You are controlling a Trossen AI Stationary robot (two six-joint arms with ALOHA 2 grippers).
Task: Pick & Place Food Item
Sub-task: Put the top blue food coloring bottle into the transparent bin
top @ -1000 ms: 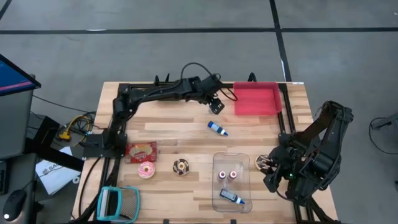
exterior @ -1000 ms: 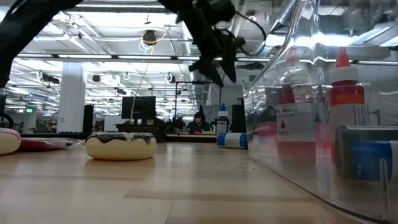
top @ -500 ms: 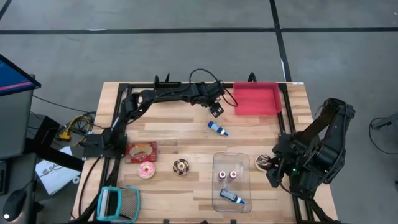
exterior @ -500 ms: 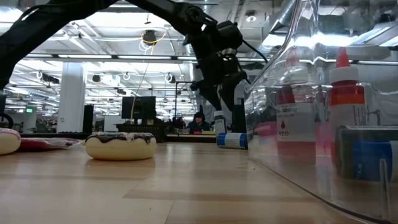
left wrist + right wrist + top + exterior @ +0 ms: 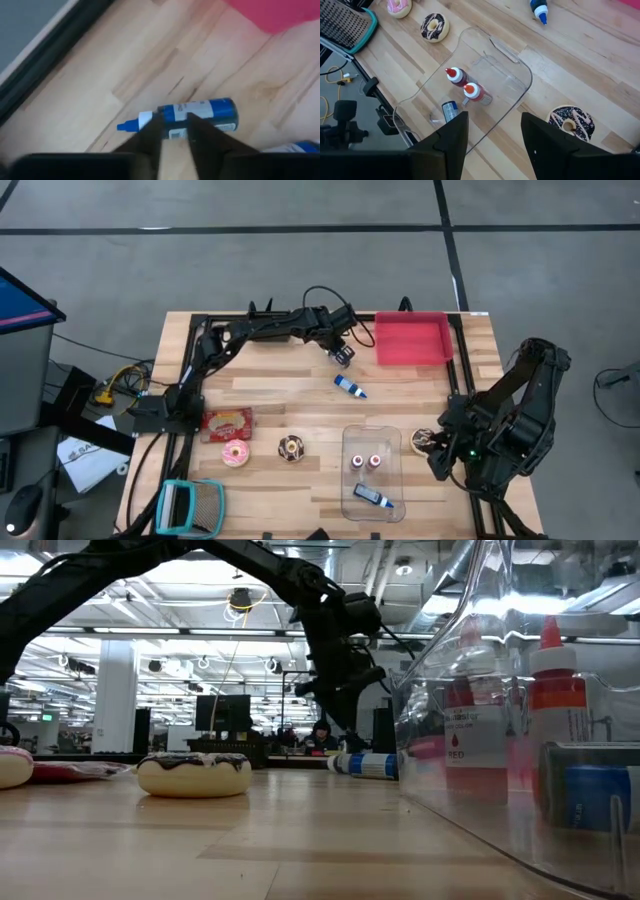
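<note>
Left tool [image 5: 174,136] hides part of blue bottle [image 5: 197,114] (label unreadable).

Blue bottle [image 5: 197,114] partly hidden behind jaws.

The word "RED" shows on the red bottle's [image 5: 466,725] label inside the clear container [image 5: 440,650]; other labels unreadable.
</note>
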